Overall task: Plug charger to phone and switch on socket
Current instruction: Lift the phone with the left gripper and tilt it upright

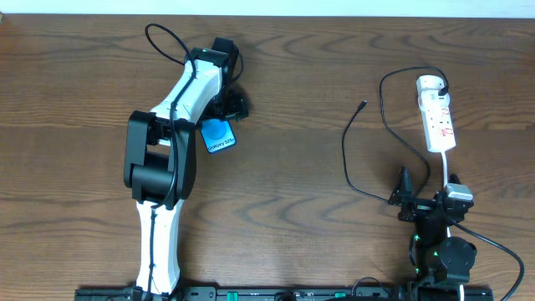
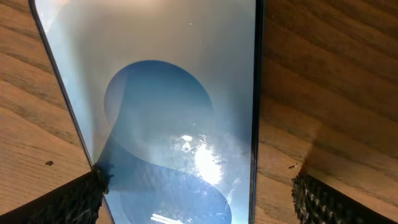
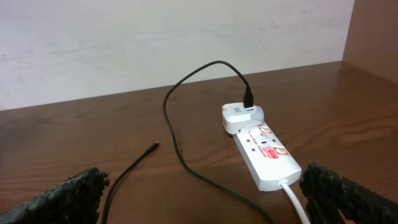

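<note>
The phone [image 1: 218, 135], with a blue screen and a white strip, lies flat on the table under my left gripper [image 1: 226, 110]. In the left wrist view the phone [image 2: 168, 93] fills much of the frame. My left gripper [image 2: 199, 205] is open, with one finger on each side of the phone's far half. The socket [image 1: 437, 115] lies at the right rear. The charger cable [image 1: 344, 159] runs from the socket's far end to a free plug tip [image 1: 362, 104]. My right gripper [image 1: 403, 194] is open and empty. In the right wrist view the gripper [image 3: 202, 193] faces the socket [image 3: 267, 155] and the plug tip [image 3: 153, 146].
A white adapter [image 3: 241, 115] sits in the socket's far end with the cable plugged into it. The socket's white cord [image 1: 448, 167] runs back toward my right arm. A pale wall [image 3: 155, 43] stands behind the table edge.
</note>
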You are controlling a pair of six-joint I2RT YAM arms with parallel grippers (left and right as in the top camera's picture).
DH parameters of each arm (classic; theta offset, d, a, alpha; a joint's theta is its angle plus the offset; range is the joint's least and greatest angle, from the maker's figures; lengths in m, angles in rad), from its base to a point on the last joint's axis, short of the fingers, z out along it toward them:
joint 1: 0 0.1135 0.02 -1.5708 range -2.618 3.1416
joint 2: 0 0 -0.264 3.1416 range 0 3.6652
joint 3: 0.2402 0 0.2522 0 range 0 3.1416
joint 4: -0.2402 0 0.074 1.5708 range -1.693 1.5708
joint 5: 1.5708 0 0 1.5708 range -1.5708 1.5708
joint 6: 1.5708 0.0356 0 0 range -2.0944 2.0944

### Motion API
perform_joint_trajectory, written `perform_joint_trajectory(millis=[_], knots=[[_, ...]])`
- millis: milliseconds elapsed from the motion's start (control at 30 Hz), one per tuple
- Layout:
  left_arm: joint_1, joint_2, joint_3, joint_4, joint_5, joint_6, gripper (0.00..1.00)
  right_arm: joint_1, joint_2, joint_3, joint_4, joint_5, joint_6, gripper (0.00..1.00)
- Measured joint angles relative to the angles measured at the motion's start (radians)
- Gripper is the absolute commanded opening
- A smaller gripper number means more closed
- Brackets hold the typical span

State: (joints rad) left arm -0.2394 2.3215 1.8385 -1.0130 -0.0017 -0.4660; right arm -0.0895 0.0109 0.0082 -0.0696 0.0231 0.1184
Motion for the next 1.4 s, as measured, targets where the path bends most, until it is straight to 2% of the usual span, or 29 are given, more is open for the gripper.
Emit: perform_joint_trajectory(millis=[700,1033,1400], knots=[[-0.004,-0.003,0.012,-0.061,-0.057,0.022,0.98,0.000,0.000,0.000,0.000,0.000,0.000,0.99],[0.020,-0.008,-0.001,0.018,-0.064,-0.085,0.98,0.000,0.000,0.000,0.000,0.000,0.000,0.99],[0.079,-0.029,-0.046,0.026,0.012,-0.110,0.98,0.000,0.000,0.000,0.000,0.000,0.000,0.99]])
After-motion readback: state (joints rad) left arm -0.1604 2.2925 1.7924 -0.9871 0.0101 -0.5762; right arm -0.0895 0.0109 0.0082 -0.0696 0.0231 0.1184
